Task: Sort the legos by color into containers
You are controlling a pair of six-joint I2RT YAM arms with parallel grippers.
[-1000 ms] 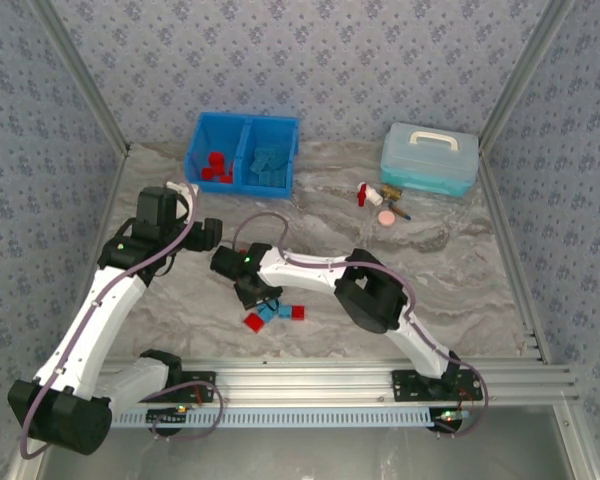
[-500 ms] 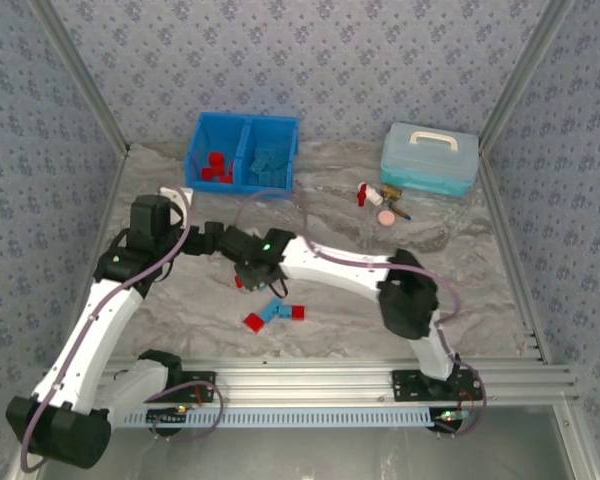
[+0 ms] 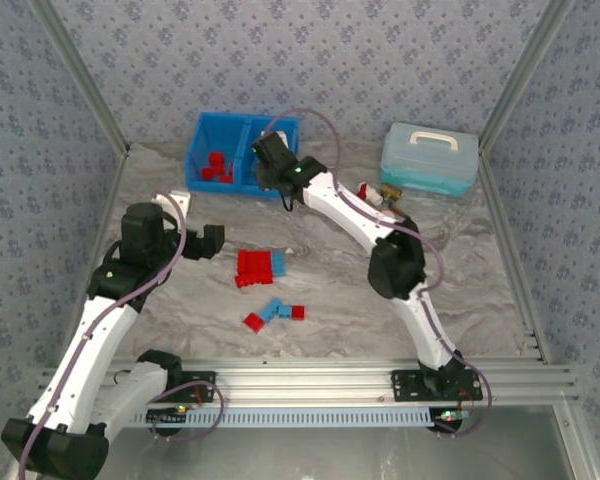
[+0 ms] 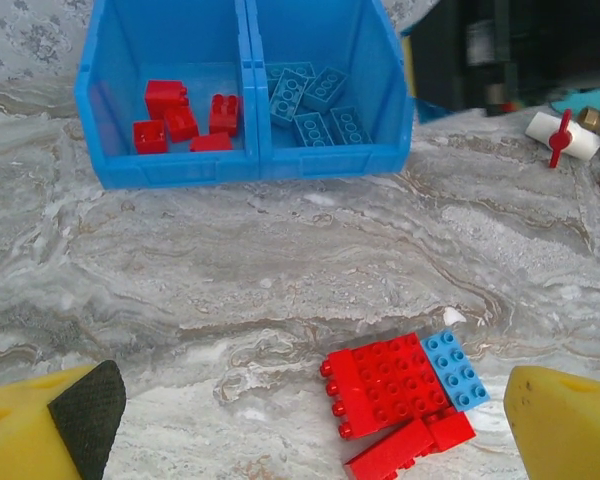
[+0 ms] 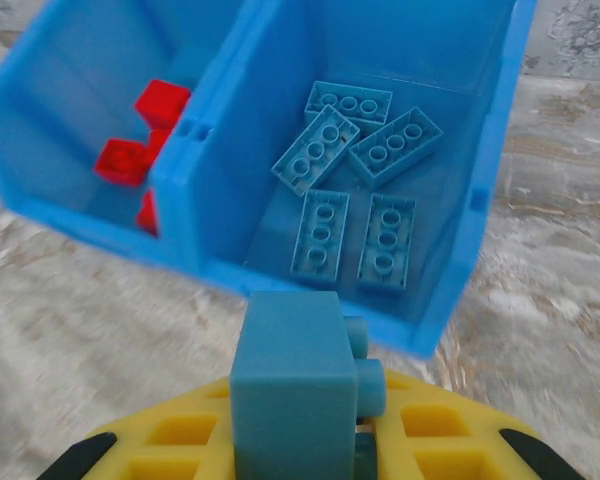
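Swung from mid-table to the blue bin (image 3: pixel 215 184) at 11 o'clock, the right gripper (image 3: pixel 272 158) hangs clamped on a light blue brick (image 5: pixel 295 385). Releasing squarely over the right compartment, past its near wall, looks wisest. The left gripper (image 3: pixel 208 242), jaws wide apart, hovers near the loose legos (image 3: pixel 258 268).

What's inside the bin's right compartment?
Five light blue bricks lie loose on its floor, none red. From above, the right gripper, gripping a sixth blue brick, covers part of that compartment.
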